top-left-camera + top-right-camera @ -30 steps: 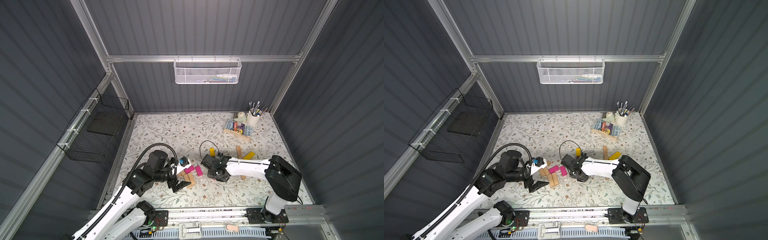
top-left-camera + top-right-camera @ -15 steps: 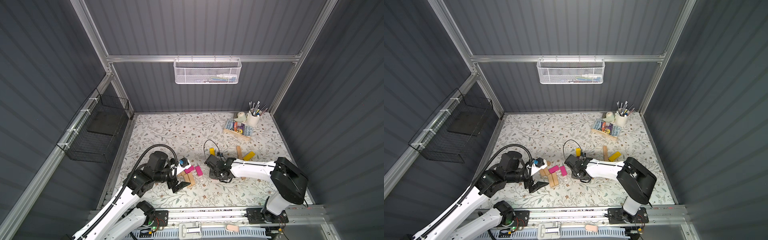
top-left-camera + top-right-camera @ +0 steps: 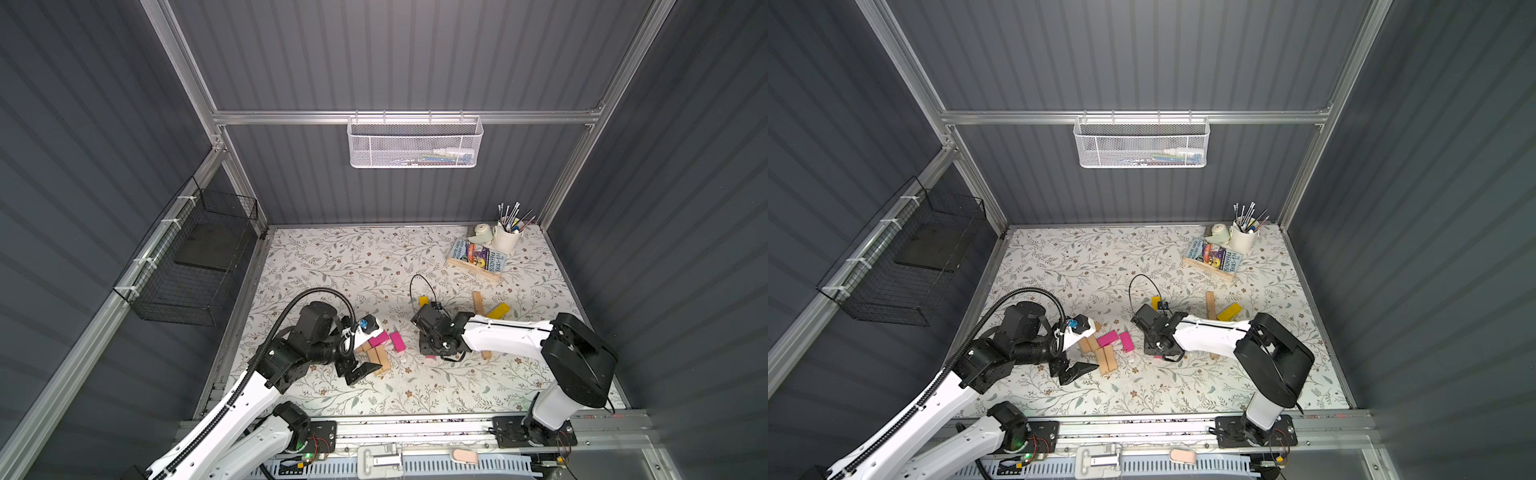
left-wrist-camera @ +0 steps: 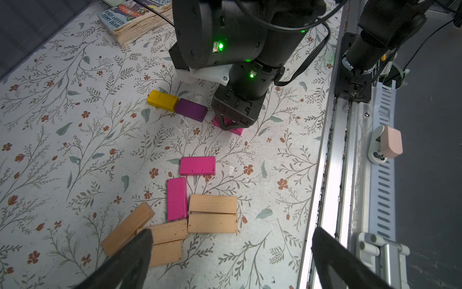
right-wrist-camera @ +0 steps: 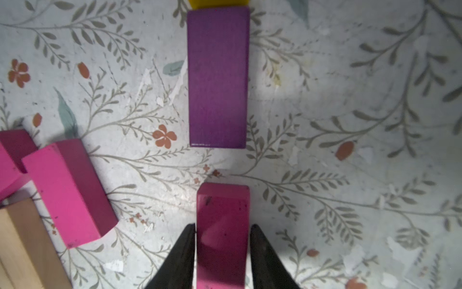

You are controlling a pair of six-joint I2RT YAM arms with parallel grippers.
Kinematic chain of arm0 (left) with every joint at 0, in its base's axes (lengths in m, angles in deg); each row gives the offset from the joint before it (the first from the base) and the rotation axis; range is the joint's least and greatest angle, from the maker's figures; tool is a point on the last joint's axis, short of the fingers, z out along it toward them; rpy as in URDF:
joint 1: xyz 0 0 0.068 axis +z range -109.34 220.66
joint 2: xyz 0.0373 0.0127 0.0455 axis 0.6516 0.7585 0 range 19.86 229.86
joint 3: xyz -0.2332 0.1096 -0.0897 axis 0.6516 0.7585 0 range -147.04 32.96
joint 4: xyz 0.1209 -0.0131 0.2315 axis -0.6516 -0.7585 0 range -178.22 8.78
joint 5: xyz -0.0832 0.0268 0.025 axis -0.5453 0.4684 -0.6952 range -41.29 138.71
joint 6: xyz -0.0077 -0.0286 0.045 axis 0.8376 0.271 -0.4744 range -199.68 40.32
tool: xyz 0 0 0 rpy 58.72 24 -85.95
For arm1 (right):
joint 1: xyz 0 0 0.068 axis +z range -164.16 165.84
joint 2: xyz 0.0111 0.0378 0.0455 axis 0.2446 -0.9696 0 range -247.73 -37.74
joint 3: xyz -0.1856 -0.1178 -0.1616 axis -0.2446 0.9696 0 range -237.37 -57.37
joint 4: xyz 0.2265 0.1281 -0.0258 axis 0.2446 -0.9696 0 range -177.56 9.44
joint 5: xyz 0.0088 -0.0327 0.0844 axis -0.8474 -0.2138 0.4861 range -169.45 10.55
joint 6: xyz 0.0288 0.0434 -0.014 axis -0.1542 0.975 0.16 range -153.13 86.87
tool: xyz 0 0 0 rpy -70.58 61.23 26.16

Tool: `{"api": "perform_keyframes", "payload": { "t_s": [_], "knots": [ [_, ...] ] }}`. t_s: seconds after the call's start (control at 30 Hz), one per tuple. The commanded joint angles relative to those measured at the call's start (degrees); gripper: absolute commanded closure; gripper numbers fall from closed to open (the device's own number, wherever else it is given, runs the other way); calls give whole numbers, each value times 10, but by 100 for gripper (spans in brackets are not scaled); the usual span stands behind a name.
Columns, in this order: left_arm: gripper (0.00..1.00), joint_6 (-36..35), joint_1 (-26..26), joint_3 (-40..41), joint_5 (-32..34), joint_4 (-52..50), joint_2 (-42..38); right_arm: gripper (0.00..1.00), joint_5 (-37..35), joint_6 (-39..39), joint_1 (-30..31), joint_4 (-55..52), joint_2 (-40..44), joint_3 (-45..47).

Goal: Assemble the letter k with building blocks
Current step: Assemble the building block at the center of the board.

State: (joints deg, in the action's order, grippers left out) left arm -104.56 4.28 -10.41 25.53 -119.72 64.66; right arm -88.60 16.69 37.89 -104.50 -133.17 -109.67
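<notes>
Floral tabletop [image 3: 353, 257], grey ribbed walls [image 3: 415, 62] | left hand [image 4: 232, 232] wide | right hand [image 5: 222, 226] grips magenta block [image 5: 222, 205]

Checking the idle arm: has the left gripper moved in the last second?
No. The left gripper hovers open at the same spot, just beside the tan blocks, as before.

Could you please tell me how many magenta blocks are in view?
3. One magenta block lies just off the tan blocks, a second touches them, and the third is in the right tool, by the purple block. More may be hidden.
</notes>
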Motion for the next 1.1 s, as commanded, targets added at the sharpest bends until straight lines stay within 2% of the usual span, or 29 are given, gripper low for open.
{"api": "perform_keyframes", "payload": {
  "t_s": [0.0,0.23,1.07],
  "knots": [
    [1,-3,0,5,-4,2,0,63,1,-10,-5,-9,-11,-11],
    [1,-3,0,4,1,1,4,66,1,-8,-10,-8,-17,-16],
    [0,-2,0,2,12,4,19,65,2,-1,-21,-10,-40,-37]
  ]
}}
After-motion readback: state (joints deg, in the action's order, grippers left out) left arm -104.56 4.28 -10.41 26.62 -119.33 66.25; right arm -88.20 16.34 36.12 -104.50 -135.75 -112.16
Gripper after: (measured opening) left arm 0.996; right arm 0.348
